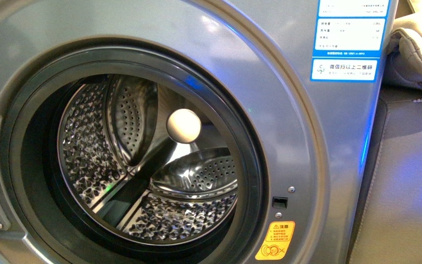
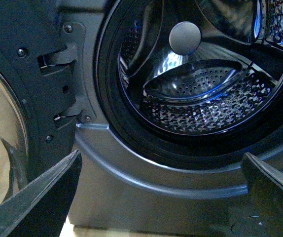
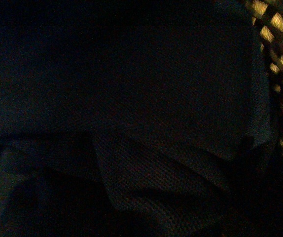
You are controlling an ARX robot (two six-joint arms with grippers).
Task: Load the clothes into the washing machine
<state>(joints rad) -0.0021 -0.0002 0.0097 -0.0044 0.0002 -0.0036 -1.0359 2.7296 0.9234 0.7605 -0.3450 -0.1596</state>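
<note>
Facing open washing machine (image 2: 146,183), left claw (image 2: 161,155) spread wide, right claw unseen (dark view)

Place: a home-like laundry corner.
Appliance: silver-grey front-loading washing machine (image 1: 302,137), perforated steel drum (image 1: 88,148), blue-white energy label (image 1: 351,33).
Alongside: cream folded cloth (image 1: 417,49) on a grey cushioned seat (image 1: 406,181).
</note>
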